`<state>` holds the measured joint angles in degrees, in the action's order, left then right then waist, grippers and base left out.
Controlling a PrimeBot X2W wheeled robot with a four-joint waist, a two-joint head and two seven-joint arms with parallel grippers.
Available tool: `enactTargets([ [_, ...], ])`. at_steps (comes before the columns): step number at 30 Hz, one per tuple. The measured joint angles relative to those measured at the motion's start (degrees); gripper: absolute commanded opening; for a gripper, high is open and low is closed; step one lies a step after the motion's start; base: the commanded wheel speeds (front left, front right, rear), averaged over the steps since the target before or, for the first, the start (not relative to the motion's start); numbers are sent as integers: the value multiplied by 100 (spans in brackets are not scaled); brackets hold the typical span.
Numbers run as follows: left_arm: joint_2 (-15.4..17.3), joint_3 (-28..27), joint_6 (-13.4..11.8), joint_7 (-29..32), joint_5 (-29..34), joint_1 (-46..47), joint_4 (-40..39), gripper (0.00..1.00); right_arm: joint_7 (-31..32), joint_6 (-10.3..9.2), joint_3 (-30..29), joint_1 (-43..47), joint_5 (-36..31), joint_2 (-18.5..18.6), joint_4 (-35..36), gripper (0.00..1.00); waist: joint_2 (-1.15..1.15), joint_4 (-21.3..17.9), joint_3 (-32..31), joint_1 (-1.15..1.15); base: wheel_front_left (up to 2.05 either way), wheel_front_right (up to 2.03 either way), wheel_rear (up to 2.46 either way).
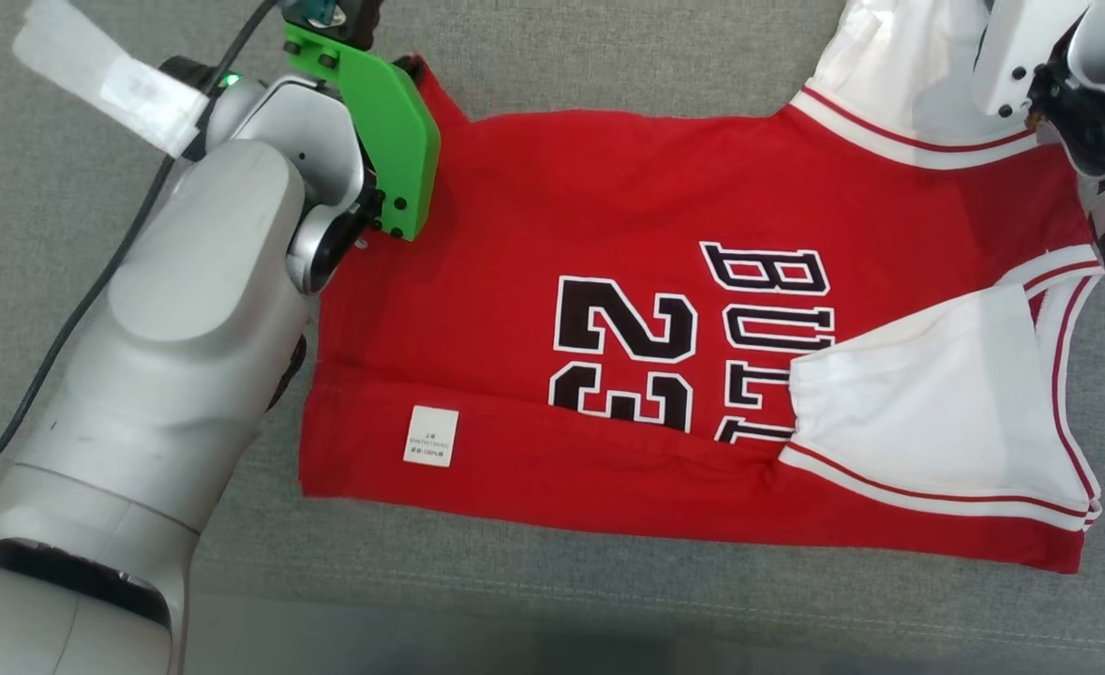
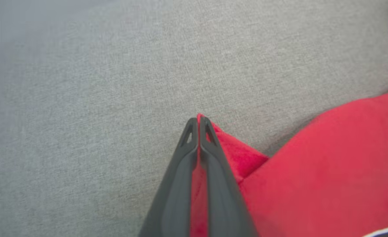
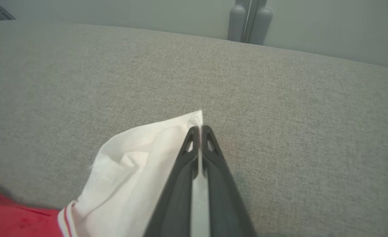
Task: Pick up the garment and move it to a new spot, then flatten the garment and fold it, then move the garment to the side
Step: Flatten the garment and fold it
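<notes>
Fold half made, far edge pinched.
The garment [image 1: 608, 187] lies on the grey fabric surface [image 1: 608, 56], near strip already folded over; left gripper [image 2: 198, 120] clamps its far red corner, right gripper [image 3: 200, 130] its far white one. Finishing the fold and moving it aside remain.

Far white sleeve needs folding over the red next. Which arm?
Right: the right gripper is shut on that white sleeve; left gripper pinches the red hem corner at the other end.
</notes>
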<state>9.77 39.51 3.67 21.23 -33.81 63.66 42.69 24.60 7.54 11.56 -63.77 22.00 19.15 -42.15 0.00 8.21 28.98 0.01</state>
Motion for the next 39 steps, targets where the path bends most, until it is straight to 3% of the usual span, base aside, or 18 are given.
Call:
enactTargets([
  [5, 230, -147, -194, -493, 9, -211, -155, 0, 1, -1, 66, 599, 611, 327, 820, 0, 0, -57, -242, 0, 0, 0, 0],
  [11, 386, -223, -412, -673, 7, -553, -253, 0, -196, -2, -32, 1139, 820, 546, 1551, 0, 0, -143, -532, 0, 0, 0, 0],
  [19, 474, -515, -1082, -999, -144, -1147, -487, 0, -286, -3, -125, 1952, 1163, 717, 2507, 0, 0, -191, -926, 0, 0, 0, 0],
  [30, 639, -814, -1464, -1727, -378, -2376, -1468, 0, -27, -5, 62, 3604, 1983, 1466, 4188, 0, 0, -269, -1337, -1, 0, 0, 0],
  [39, 891, -714, -1639, -1923, -378, -3315, -2183, 0, 341, -5, 89, 4547, 2443, 1917, 4781, 0, 0, -403, -1496, -1, 0, 0, 0],
])
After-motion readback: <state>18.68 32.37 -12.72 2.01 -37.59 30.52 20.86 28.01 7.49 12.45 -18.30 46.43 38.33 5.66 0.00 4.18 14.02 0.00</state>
